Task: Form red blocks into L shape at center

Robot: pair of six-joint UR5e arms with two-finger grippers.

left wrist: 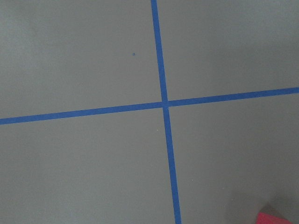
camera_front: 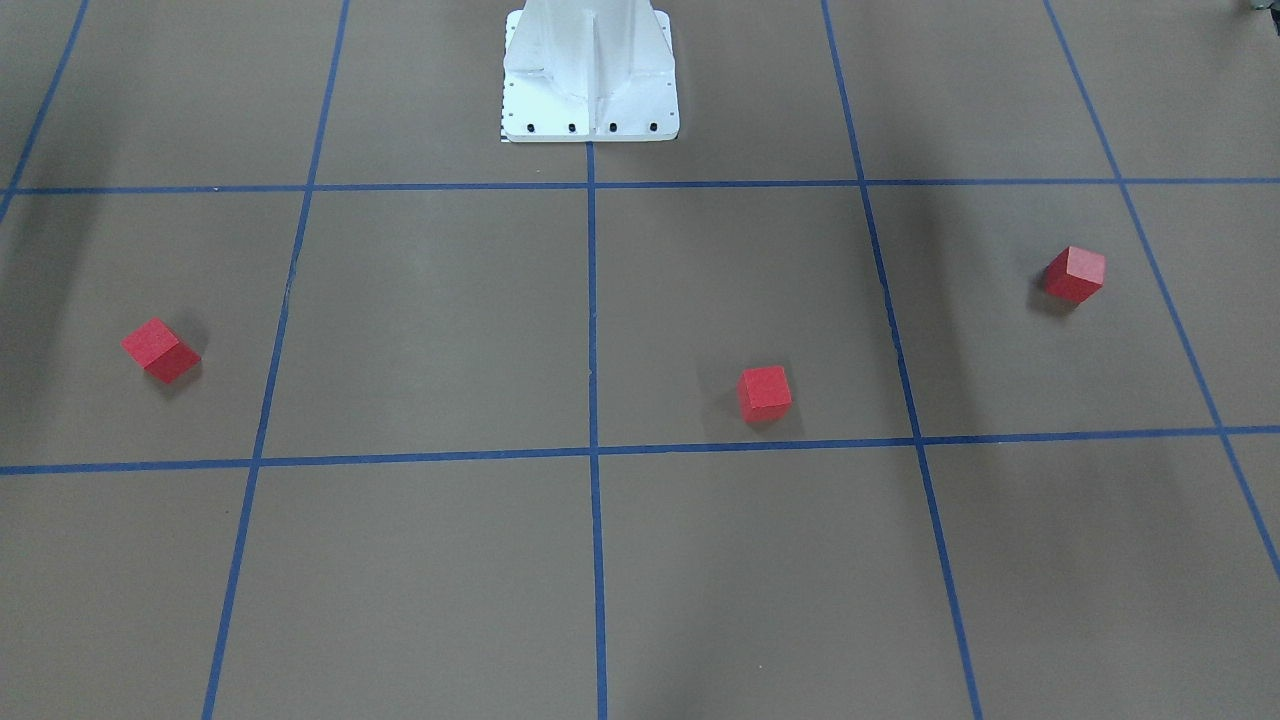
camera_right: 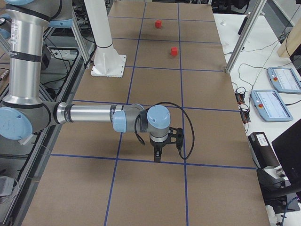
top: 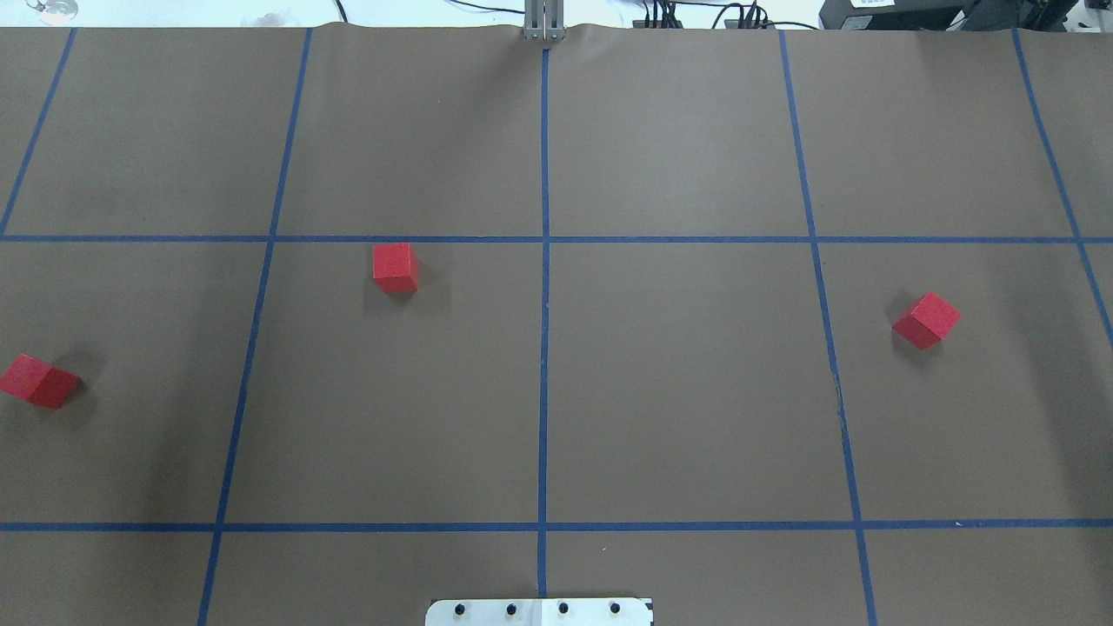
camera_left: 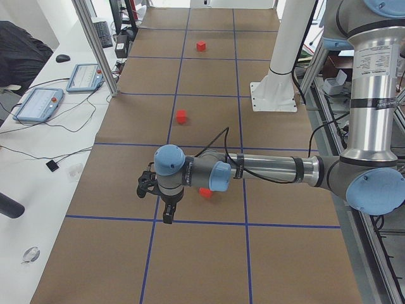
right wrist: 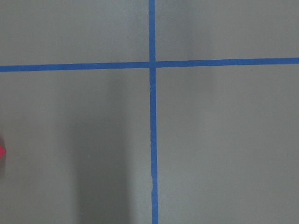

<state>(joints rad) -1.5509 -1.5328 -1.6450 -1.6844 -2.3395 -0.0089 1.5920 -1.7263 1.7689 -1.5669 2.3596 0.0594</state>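
Observation:
Three red blocks lie apart on the brown gridded table. One block [top: 396,267] [camera_front: 765,392] sits left of the centre line. One block [top: 39,381] [camera_front: 1075,273] is at the far left. One block [top: 926,320] [camera_front: 160,349] is at the right. My left gripper [camera_left: 168,216] hangs above the table near the left block [camera_left: 205,192], whose corner [left wrist: 276,218] shows in the left wrist view. My right gripper [camera_right: 157,157] hangs over the right side; a red sliver [right wrist: 1,151] shows in its wrist view. Both grippers show only in side views, so I cannot tell whether they are open or shut.
The white robot base [camera_front: 590,75] stands at the table's robot side on the centre line. Blue tape lines [top: 544,348] mark the grid. Operator tablets [camera_left: 39,101] and cables lie on the white side table beyond the far edge.

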